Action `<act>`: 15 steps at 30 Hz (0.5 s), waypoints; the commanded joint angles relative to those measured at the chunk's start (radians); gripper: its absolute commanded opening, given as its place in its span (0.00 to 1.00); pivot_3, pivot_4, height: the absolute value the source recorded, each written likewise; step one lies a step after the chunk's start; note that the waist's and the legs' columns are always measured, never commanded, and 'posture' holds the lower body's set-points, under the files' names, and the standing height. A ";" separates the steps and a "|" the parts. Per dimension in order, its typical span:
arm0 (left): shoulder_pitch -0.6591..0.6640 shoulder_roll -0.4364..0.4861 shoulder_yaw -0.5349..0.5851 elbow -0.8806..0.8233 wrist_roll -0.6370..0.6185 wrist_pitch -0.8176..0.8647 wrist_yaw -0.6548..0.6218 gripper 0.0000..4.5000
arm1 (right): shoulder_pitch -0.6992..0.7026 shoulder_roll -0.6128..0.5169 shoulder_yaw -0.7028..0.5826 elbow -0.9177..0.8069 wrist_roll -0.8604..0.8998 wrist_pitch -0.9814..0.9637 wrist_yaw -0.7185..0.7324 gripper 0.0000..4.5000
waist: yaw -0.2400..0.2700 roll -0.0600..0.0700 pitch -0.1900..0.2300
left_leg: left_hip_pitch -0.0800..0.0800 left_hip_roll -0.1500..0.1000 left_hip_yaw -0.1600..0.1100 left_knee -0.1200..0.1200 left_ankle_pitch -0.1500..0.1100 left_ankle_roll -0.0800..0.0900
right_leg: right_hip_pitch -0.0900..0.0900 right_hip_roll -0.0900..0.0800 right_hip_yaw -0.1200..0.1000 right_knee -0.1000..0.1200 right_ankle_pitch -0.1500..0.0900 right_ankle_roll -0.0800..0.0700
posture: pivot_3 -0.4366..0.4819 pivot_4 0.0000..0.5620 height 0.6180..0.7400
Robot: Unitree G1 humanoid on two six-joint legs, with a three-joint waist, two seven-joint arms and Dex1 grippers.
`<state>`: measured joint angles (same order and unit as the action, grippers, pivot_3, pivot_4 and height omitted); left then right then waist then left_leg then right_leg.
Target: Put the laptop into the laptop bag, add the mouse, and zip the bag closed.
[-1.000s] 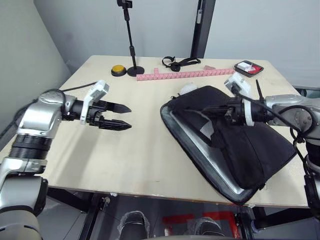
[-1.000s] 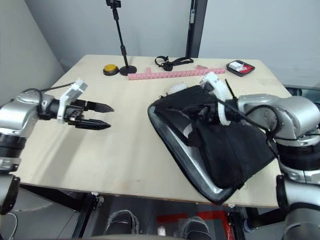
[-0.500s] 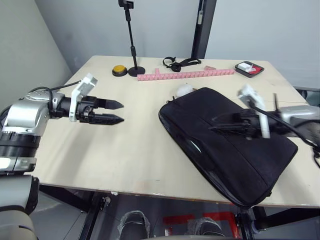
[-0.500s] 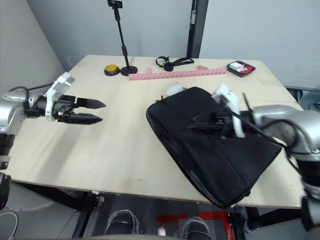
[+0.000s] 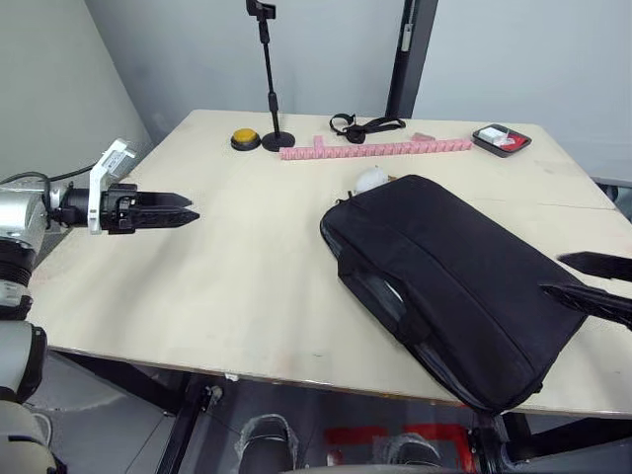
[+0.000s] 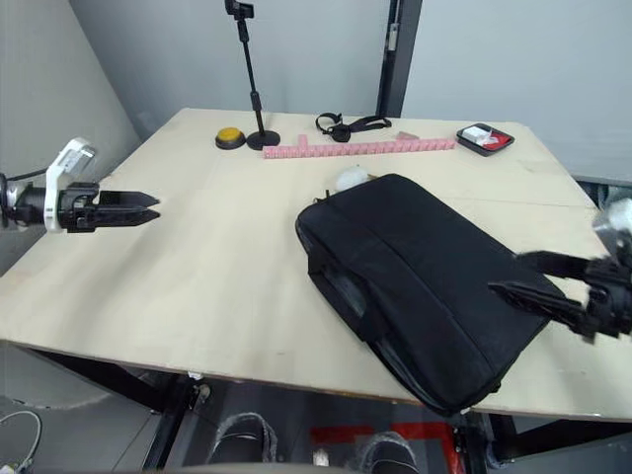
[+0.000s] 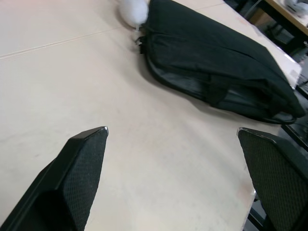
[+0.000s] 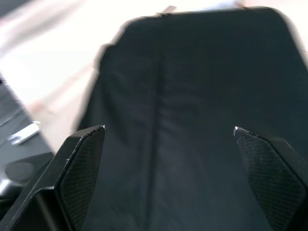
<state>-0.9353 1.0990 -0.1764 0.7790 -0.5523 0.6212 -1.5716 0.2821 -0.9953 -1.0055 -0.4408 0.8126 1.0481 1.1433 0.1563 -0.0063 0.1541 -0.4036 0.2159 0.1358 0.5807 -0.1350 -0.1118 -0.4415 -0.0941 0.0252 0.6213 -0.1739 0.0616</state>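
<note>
Bag (image 5: 449,281) flat on the table (image 5: 247,286), flap down, lying diagonally on the robot's right half with one corner reaching the near edge. Nothing holds it. Along its near-left side a gap in the edge shows a paler sliver inside — probably the laptop, though too little shows to be sure. Zip therefore judged not yet run round; how far it is closed cannot be told.

Mouse (image 5: 371,179): not in view; the small white shape on the table, at the bag's far corner, is a fluffy charm joined to the bag. Whether the mouse has been added cannot be told.

Left gripper (image 5: 170,208) hovers over the left part of the table, well apart from the bag, fingers spread in its wrist view, nothing between them — clear of the work but still moving.

Right gripper (image 6: 538,278) at the bag's right end, fingers parted and empty, pointing along the bag's top.

Tray (image 5: 502,139) at the far right corner holds something white and red, too small to name. Pink strip (image 5: 375,149), yellow button (image 5: 243,138), black stand (image 5: 277,138) and a strap (image 5: 363,125) line the far edge, away from the task.
</note>
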 commanded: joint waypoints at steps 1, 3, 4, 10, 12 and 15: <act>-0.059 -0.039 -0.032 0.046 0.013 -0.060 -0.043 1.00 | 0.050 0.013 -0.087 0.021 -0.047 -0.084 0.019 0.99 | 0.003 0.000 0.000 | 0.000 0.000 0.000 0.000 0.000 0.000 | 0.000 0.000 0.000 0.000 0.000 0.000 | 0.48 0.27 0.99; -0.080 -0.072 -0.045 0.076 0.020 -0.070 -0.043 1.00 | 0.075 0.024 -0.098 0.032 -0.056 -0.108 0.018 0.99 | 0.003 0.000 0.000 | 0.003 0.000 0.001 0.001 0.000 0.000 | 0.003 -0.001 0.000 0.000 0.000 0.000 | 0.48 0.27 0.99; -0.095 -0.099 -0.049 0.099 0.028 -0.073 -0.043 1.00 | 0.080 0.029 -0.107 0.033 -0.051 -0.114 0.014 0.99 | 0.003 0.000 0.000 | 0.003 0.000 0.001 0.001 0.000 0.000 | 0.004 -0.001 0.000 0.000 0.000 0.000 | 0.48 0.27 0.99; -0.253 -0.382 0.013 0.399 0.158 -0.087 0.116 1.00 | 0.069 0.043 -0.097 -0.033 0.000 -0.107 -0.040 0.99 | 0.005 -0.001 -0.001 | 0.003 0.000 0.001 0.002 0.000 0.001 | 0.005 -0.002 0.000 0.000 0.000 0.000 | 0.48 0.27 0.99; -0.282 -0.448 0.047 0.456 0.180 -0.083 0.192 1.00 | 0.058 0.043 -0.100 -0.052 0.024 -0.096 -0.061 0.99 | -0.001 -0.001 -0.001 | 0.002 -0.001 0.001 0.002 0.000 0.002 | 0.005 -0.002 0.000 -0.001 0.000 0.000 | 0.48 0.27 0.99; -0.314 -0.570 0.124 0.517 0.183 -0.059 0.344 1.00 | 0.057 0.050 -0.121 -0.105 0.069 -0.077 -0.096 0.99 | -0.006 -0.001 -0.001 | 0.000 0.000 0.001 0.002 0.000 0.003 | 0.004 -0.002 -0.001 -0.002 0.000 0.000 | 0.48 0.27 0.99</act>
<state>-1.2129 0.5467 -0.1014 1.2756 -0.3732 0.5527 -1.2943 0.3440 -0.9468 -1.0750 -0.4982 0.8455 0.9647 1.0640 0.1498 -0.0073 0.1536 -0.4042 0.2155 0.1357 0.5824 -0.1350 -0.1090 -0.4374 -0.0957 0.0230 0.6195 -0.1741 0.0620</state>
